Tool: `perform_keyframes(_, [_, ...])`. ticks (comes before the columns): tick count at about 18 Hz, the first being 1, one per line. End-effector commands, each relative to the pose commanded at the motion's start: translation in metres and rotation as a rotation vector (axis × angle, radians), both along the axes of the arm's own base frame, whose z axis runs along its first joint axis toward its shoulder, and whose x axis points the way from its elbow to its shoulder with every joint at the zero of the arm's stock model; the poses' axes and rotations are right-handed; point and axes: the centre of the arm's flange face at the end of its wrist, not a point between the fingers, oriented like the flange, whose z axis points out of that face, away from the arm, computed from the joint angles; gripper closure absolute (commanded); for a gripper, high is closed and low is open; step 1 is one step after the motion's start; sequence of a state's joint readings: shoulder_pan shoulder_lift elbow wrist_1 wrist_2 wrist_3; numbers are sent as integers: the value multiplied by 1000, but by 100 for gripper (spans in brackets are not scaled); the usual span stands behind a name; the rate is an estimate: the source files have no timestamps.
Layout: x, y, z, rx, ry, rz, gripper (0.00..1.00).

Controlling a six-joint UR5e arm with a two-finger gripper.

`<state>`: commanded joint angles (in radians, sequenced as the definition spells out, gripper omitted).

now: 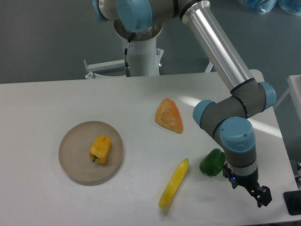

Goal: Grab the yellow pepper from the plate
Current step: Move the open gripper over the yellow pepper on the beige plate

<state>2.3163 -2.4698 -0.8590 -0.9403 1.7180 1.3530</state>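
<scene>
The yellow pepper (100,149) lies on its side near the middle of the round tan plate (73,162) at the left of the table. My gripper (261,196) is far off at the table's front right corner, past the green pepper. It points down and stands open. Nothing is seen held in it.
A green pepper (212,162) sits just left of my wrist. A long slim yellow chili-shaped piece (174,183) lies in front of centre. An orange wedge-shaped piece (169,115) rests behind it. The arm's base column (141,56) rises at the back.
</scene>
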Motion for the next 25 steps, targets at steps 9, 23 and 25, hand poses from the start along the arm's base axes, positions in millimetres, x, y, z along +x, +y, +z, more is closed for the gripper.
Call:
perform_keyframes(9, [89,-37,88,48,-97,114,0])
perform_keyframes(23, [291,-69,97,166,-542,415,0])
perform_keyframes(25, [314,-61,85,170,-580,433,0])
